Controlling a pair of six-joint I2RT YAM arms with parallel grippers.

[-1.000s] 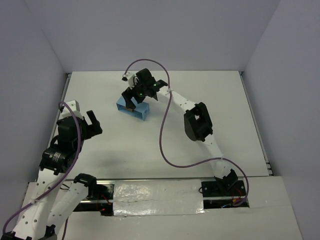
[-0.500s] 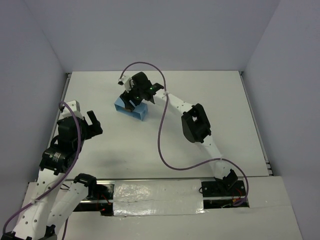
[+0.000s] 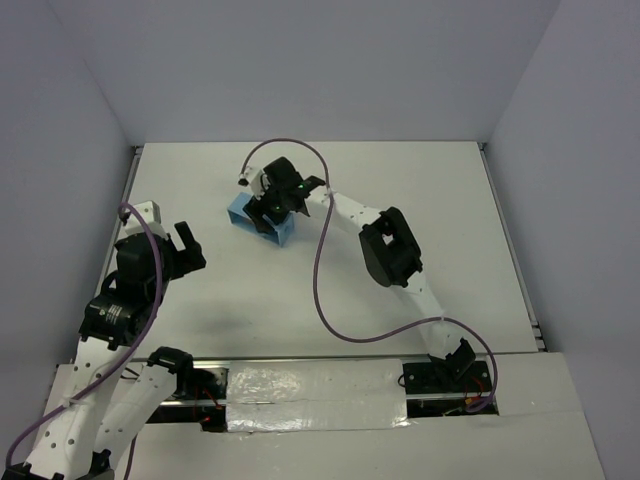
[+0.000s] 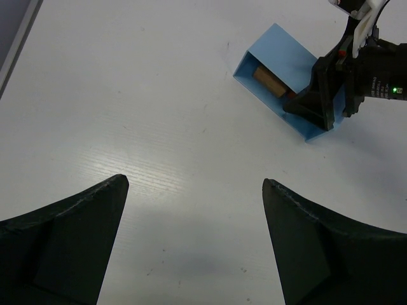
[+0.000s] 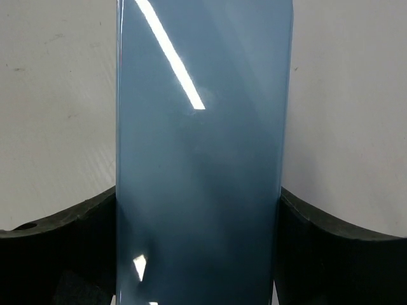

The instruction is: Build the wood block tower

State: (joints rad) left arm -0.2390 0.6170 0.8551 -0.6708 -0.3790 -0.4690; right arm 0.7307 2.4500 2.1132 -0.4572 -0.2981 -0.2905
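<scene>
The left gripper [image 3: 183, 247] hangs released over the table [image 3: 400, 180]. The open blue box [image 4: 281, 49] holds a tan wood block [image 4: 267, 79]. The right gripper [image 3: 272, 207] clasps the box's walls and sits lower than a second ago.

The box [image 4: 283, 54] is coloured light blue, the table [image 4: 127, 95] white — one wood block [image 4: 268, 80] is seen tan.
</scene>
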